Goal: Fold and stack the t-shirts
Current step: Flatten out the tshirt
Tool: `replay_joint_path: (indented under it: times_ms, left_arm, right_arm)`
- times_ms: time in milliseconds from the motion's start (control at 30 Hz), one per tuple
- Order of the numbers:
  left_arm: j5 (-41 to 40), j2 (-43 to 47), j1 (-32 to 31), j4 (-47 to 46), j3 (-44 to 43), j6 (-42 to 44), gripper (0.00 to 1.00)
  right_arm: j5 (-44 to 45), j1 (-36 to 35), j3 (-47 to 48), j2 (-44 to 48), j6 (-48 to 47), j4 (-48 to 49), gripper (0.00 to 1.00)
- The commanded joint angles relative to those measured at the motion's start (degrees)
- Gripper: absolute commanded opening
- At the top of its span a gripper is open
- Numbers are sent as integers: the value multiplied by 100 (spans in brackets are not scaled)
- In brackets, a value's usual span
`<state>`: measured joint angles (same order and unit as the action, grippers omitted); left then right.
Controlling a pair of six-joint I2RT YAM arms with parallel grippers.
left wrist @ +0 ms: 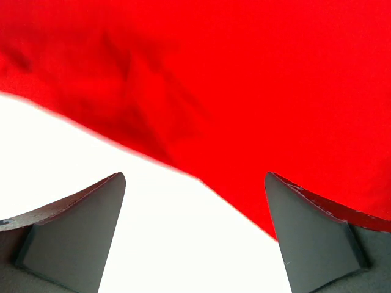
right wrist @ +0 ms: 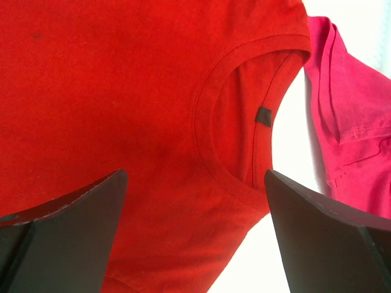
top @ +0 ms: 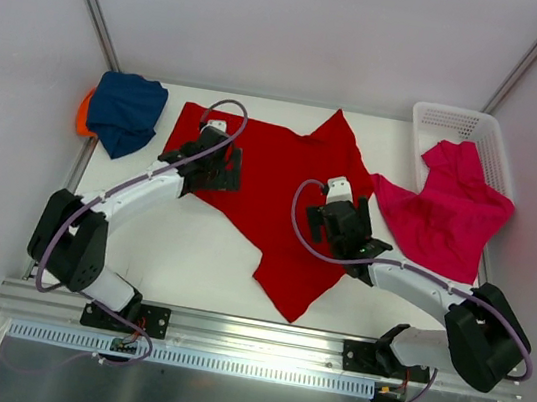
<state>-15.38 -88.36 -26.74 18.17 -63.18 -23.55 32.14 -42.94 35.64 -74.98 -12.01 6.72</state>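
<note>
Top external view is showing the red t-shirt (top: 278,203) lying spread in the middle of the table (top: 200,252). I am holding my left gripper (top: 216,165) over its edge and my right gripper (top: 341,222) over the collar (right wrist: 211,122), both with fingers spread wide and gripping nothing. I think the folding is only beginning; next I am needing firm pinches on the edges.

1. The orange shirt (top: 82,115) is pretty much buried under the navy shirt (top: 125,111). Only a sliver pokes out, so no idea how it lies.
2. From above, the left arm (top: 149,188) and right arm (top: 409,278) cover bits of the red shirt (top: 282,178), collar included.
3. Left wrist view: the red shirt runs off the top and right edges, and the left fingers (left wrist: 73,232) get chopped by the bottom edge.
4. Right wrist view: the right fingers (right wrist: 317,232) are cut off the same way, the pink shirt (right wrist: 354,122) is cut off at the right, and the collar label (right wrist: 264,115) is too small to read.
5. The pink shirt hides the basket's (top: 443,114) near end.
</note>
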Motion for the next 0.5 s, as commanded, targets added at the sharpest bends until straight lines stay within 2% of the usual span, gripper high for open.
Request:
replay_joint_path:
  times_ms: [0, 133, 467]
  left_arm:
    - [-281, 475, -85, 169, 674, -352, 99]
    - [-457, 767, -77, 160, 1289, -308, 99]
    - [-1433, 170, -68, 64, 1097, 516, 99]
  right_arm:
    - [-59, 22, -101, 54, 137, 251, 99]
    - [-103, 22, -171, 89, 181, 295, 99]
    - [-94, 22, -206, 71, 190, 312, 99]
